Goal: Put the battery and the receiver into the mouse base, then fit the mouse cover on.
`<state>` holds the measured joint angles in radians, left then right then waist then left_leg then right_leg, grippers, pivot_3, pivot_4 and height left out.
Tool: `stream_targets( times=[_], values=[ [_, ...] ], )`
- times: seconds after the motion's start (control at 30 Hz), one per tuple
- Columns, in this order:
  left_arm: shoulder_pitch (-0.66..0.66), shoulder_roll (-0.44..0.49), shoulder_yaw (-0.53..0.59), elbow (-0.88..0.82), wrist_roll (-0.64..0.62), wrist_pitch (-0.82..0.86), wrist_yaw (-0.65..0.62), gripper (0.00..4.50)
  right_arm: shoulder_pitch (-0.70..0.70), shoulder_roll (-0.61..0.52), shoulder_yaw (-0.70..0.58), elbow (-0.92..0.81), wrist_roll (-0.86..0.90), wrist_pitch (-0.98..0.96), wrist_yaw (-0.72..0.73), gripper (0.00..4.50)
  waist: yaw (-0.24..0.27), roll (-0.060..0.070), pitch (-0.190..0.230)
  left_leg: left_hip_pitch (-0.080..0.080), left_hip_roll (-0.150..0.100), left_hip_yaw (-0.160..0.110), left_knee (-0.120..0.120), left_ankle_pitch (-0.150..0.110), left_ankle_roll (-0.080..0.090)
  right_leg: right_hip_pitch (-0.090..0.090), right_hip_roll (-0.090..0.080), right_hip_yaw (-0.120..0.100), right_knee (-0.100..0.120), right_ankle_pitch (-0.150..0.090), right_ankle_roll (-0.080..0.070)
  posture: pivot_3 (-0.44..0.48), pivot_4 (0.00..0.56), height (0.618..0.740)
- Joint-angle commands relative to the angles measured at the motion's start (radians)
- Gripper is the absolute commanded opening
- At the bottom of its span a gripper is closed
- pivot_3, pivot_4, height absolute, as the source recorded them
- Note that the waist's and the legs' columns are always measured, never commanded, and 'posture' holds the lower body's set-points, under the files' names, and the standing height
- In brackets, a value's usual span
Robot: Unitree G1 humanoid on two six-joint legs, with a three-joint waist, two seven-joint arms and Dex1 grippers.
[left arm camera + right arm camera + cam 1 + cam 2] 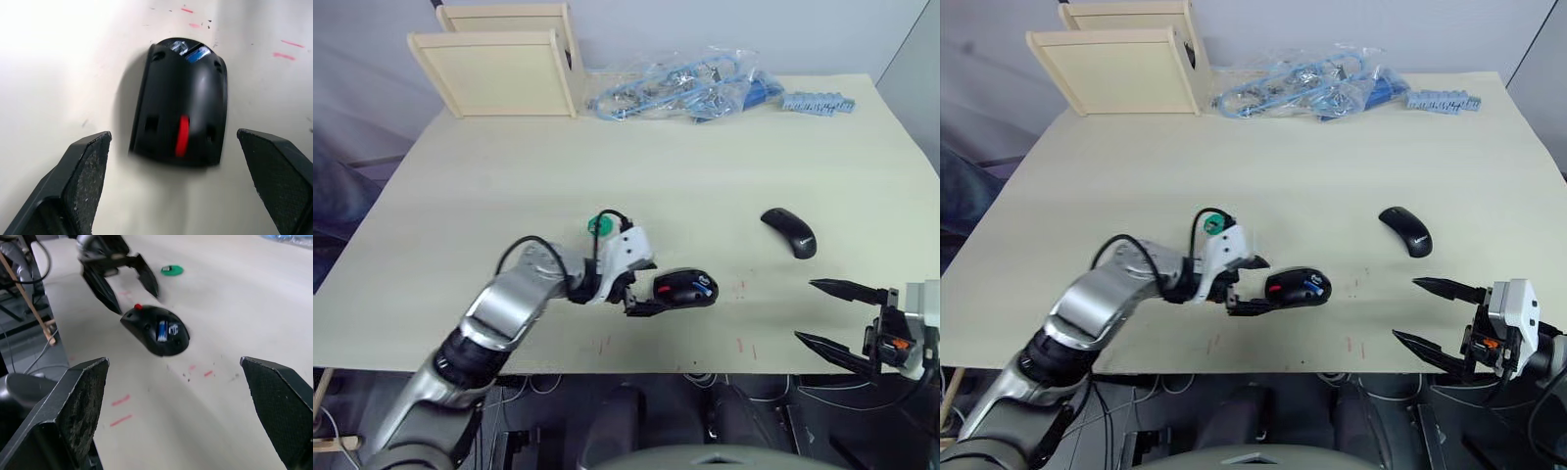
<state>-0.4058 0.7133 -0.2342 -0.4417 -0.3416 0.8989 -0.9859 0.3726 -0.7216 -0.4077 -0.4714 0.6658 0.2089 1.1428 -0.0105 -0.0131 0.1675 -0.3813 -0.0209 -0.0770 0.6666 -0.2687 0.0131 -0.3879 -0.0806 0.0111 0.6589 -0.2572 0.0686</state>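
Mouse base point(685, 290) lies just beyond the wide-open, empty left claw point(641, 286); right claw point(832, 315) gapes empty.

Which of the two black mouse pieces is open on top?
The mouse base by the left gripper: red and blue parts show inside. The mouse cover is smooth.

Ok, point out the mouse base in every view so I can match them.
Left eye: mouse base, low centre, at the left end effector.
Right eye: mouse base, low centre.
Left wrist, centre, between the fingers.
Right wrist, centre.
Shared landmark: red wheel.
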Motion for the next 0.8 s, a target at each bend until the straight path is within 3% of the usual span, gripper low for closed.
stream_targets(
  times=[0.03, 0.2, 0.27, 0.43, 0.8],
  values=[
    [0.080, 0.028, 0.186, -0.063, -0.092, -0.006, 0.003, 4.39, -0.019, 0.007, -0.004, -0.027, 0.017, -0.007, -0.016, 4.50, -0.001, 0.000, 0.000, 0.000, 0.000, 0.000, 0.000, 0.000, 0.000, 0.000, 0.000, 0.000, 0.000, 0.000, 0.000, 0.000, 0.150, 0.740],
    [0.240, -0.001, 0.415, -0.124, -0.195, -0.010, 0.060, 4.39, -0.060, 0.011, 0.008, -0.009, 0.017, -0.014, -0.019, 4.50, -0.001, 0.001, 0.001, 0.000, 0.000, 0.000, 0.000, 0.000, 0.000, 0.000, -0.001, 0.000, -0.001, 0.000, 0.000, 0.000, 0.150, 0.740],
    [0.274, -0.010, 0.455, -0.131, -0.207, -0.020, 0.089, 4.39, -0.065, 0.012, 0.011, -0.003, 0.016, -0.012, -0.015, 4.50, 0.006, 0.000, 0.001, 0.000, 0.000, 0.000, 0.000, 0.000, 0.000, 0.000, -0.001, -0.001, -0.001, 0.000, 0.000, 0.000, 0.150, 0.740],
    [0.344, -0.037, 0.631, -0.058, -0.238, -0.036, 0.168, 4.39, -0.104, 0.017, 0.046, -0.007, 0.014, -0.008, -0.025, 4.50, 0.005, 0.000, 0.002, -0.001, 0.000, 0.000, 0.000, 0.000, 0.000, 0.000, -0.001, -0.001, -0.001, 0.000, 0.000, 0.000, 0.150, 0.740],
    [0.182, 0.084, 0.513, 0.250, -0.164, -0.173, 0.085, 4.39, -0.094, 0.033, 0.048, -0.044, 0.033, -0.004, -0.054, 4.50, 0.009, 0.000, 0.002, -0.001, -0.001, 0.000, -0.001, -0.001, 0.000, 0.000, -0.001, -0.002, -0.002, 0.000, 0.000, 0.000, 0.150, 0.740]
  ],
)
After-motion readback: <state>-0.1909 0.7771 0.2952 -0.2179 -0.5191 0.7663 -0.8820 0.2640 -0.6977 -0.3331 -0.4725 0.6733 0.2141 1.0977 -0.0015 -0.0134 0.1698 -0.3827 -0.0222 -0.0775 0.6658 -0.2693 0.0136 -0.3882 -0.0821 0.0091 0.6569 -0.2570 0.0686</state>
